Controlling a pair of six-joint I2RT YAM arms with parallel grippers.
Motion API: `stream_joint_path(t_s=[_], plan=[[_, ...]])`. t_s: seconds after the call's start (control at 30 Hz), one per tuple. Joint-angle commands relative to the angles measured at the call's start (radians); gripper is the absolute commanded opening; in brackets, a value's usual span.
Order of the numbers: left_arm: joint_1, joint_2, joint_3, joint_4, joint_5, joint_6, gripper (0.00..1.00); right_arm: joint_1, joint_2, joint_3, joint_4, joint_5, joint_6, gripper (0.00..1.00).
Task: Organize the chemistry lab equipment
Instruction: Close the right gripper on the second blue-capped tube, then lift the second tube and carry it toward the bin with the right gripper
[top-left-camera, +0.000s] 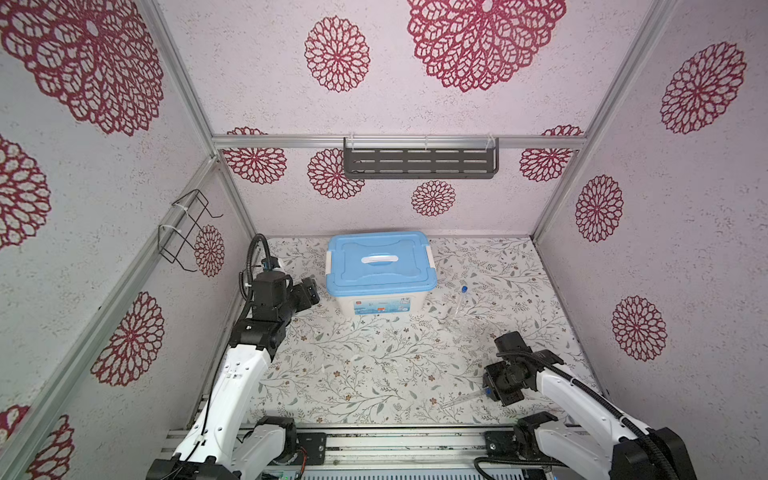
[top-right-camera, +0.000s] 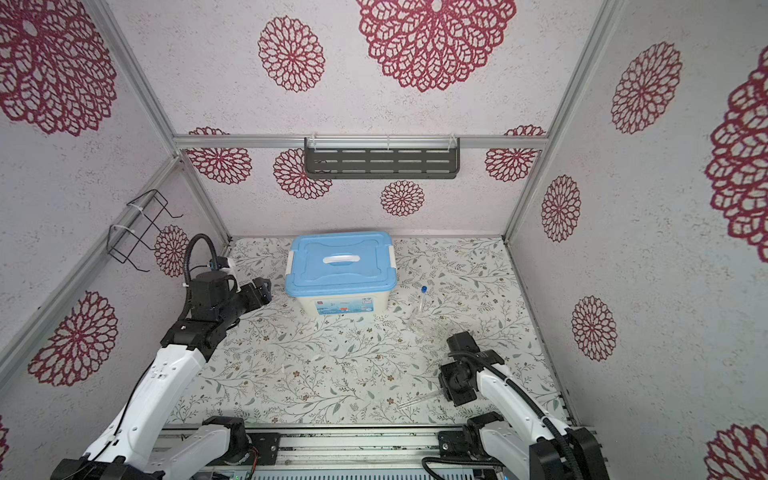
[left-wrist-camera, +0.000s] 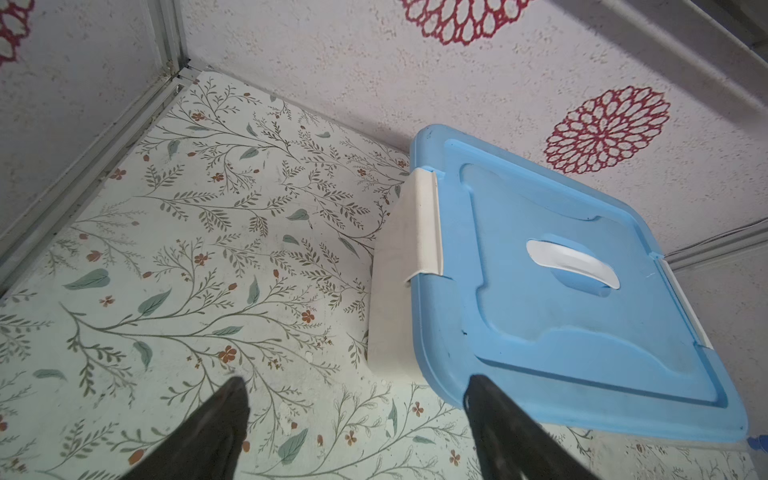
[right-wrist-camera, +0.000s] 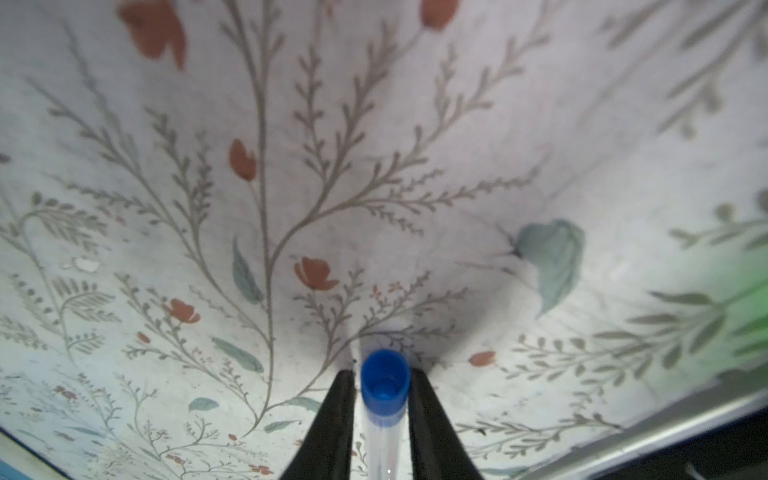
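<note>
Clear slim tube (right-wrist-camera: 381, 446), blue cap (right-wrist-camera: 384, 384)

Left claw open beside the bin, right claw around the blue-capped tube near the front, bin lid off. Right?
No: the blue lid is on the bin, as the left wrist view shows. Left claw open beside it, right claw around the blue-capped tube: correct.

Both top views look from high over the front rail (top-left-camera: 395, 446), down and toward the back wall (top-left-camera: 374, 208), and take in the whole table (top-left-camera: 374, 365). The left wrist camera sits low and near, facing the bin (left-wrist-camera: 561, 291) and a back corner; both top views share that bin (top-left-camera: 380, 270). The right wrist camera hovers very close over the table, looking along a tube (right-wrist-camera: 384, 386), which shows small in a top view (top-left-camera: 461, 399).
</note>
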Motion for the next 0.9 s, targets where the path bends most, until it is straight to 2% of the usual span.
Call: stream_joint_path(t_s=[0.0,0.23,0.37,0.53,0.63,0.7,0.87], plan=[[-0.004,0.004,-0.01,0.027,0.001,-0.004,0.85,-0.002,0.014,-0.017,0.022,0.029,0.036,0.24],[-0.003,0.002,-0.01,0.025,0.001,-0.004,0.85,-0.002,-0.024,0.101,-0.045,0.165,-0.071,0.2],[-0.004,-0.001,-0.01,0.025,0.001,-0.004,0.85,-0.001,-0.03,0.183,-0.037,0.252,-0.231,0.2],[-0.003,-0.003,-0.01,0.022,-0.002,-0.003,0.85,0.063,-0.032,0.272,-0.054,0.48,-0.474,0.23],[-0.003,-0.003,-0.01,0.022,-0.002,-0.003,0.85,0.097,-0.049,0.282,0.041,0.553,-0.622,0.22],[-0.004,0.002,-0.01,0.027,0.006,-0.007,0.85,0.109,-0.057,0.285,0.122,0.581,-0.707,0.18],[-0.004,-0.001,-0.012,0.021,0.003,-0.009,0.85,0.12,-0.059,0.305,0.264,0.604,-0.837,0.17]])
